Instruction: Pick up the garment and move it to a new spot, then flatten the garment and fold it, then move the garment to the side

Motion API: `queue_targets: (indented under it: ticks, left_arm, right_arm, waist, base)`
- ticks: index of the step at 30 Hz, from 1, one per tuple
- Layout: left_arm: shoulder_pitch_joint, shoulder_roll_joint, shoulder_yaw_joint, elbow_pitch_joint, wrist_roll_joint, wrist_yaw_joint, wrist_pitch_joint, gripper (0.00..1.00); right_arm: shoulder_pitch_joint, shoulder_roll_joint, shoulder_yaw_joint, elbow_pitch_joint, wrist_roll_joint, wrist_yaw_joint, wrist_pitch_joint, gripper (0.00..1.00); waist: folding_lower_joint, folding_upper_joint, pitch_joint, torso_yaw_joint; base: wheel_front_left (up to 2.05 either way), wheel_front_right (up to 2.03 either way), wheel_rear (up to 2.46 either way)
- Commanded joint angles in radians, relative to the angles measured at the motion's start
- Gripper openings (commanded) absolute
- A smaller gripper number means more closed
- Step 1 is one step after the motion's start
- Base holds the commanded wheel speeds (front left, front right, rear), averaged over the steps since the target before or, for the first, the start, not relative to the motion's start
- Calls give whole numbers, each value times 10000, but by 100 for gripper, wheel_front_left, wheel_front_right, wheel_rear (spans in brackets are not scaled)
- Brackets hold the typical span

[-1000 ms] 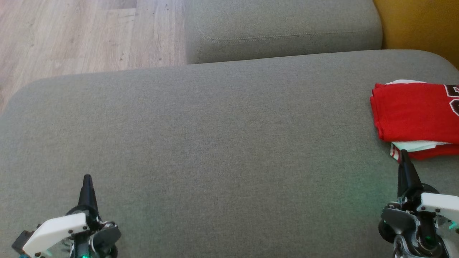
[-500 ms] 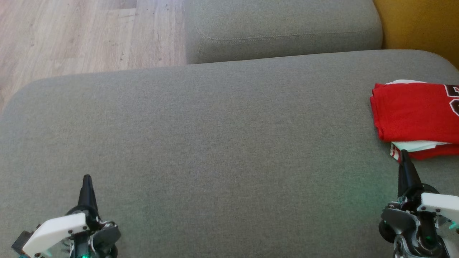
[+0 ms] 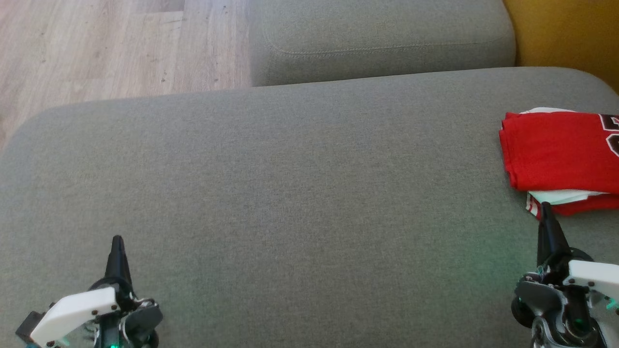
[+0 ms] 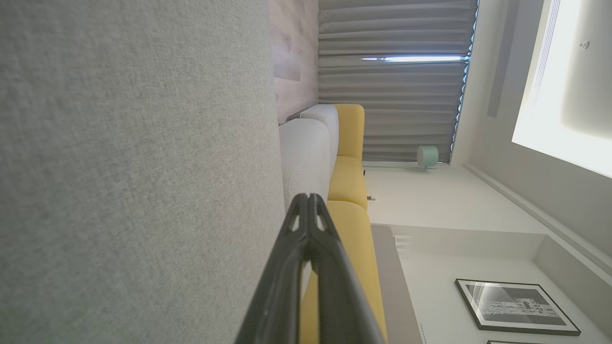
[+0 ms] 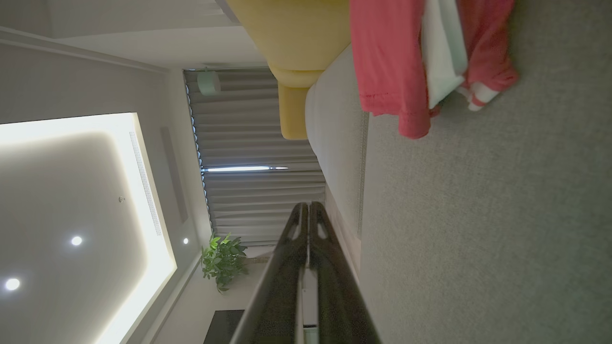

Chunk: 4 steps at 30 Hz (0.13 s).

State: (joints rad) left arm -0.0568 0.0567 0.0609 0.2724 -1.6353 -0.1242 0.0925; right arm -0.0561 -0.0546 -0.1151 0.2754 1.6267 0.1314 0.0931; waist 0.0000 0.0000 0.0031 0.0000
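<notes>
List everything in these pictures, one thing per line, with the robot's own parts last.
garment: one, red with white parts, folded, at the right edge of the seat cushion
seat cushion: one, grey, wide, under both grippers
second cushion: one, grey, beyond the seat cushion
floor: one, pale wood, upper left of the head view
sofa: one, yellow, upper right corner of the head view
curtain: one, grey, pleated, on the far wall
plant: one, green, near the curtain
framed picture: one, black frame, on a white wall
left gripper: one, dark fingers, shut, lower left
right gripper: one, dark fingers, shut, lower right, tip by the garment's near edge
</notes>
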Motion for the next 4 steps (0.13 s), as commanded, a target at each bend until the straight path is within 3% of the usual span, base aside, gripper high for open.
queue_targets:
  ticks: [1, 4]
  left_arm:
    - [-496, 70, 346, -280, 116, -65, 60, 0]
    - [-496, 65, 354, -280, 122, -65, 66, 0]
  right_arm:
    - [-503, -73, 170, -315, -52, -7, 76, 0]
    - [-504, -68, 163, -315, -57, -7, 81, 0]
  waist:
    - [0, 0, 0, 0]
    - [0, 0, 0, 0]
  base:
    - [0, 0, 0]
    - [0, 0, 0]
